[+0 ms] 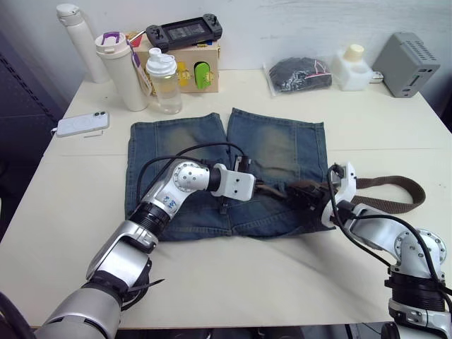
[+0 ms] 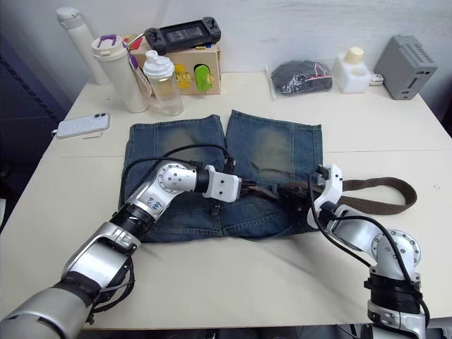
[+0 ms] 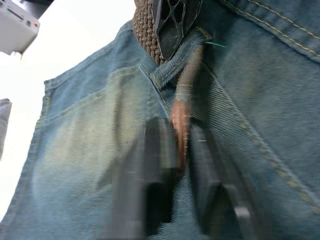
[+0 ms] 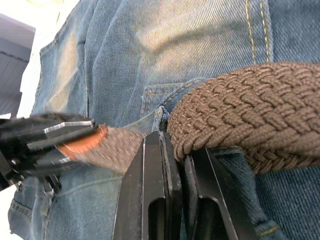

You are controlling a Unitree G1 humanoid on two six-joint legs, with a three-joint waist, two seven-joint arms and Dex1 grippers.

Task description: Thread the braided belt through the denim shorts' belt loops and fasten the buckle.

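Note:
The denim shorts (image 1: 176, 145) lie flat on the table with the waistband nearest me. The braided belt (image 1: 395, 185) loops on the table to their right and runs onto the waistband. In the left wrist view its tan end tab (image 3: 179, 117) comes out from under a belt loop (image 3: 184, 57). My left gripper (image 1: 265, 189) is closing on that tab at mid-waistband. My right gripper (image 1: 304, 194) is shut on the braided strap (image 4: 240, 115) just right of the same loop (image 4: 156, 116). The buckle is hidden.
Behind the shorts stand a white flask (image 1: 78, 35), two bottles (image 1: 127, 74), a wooden box with a game controller (image 1: 185, 32), a bagged dark bundle (image 1: 300, 74), a white jar (image 1: 351, 67) and a grey box (image 1: 409, 63). A phone (image 1: 82, 123) lies far left.

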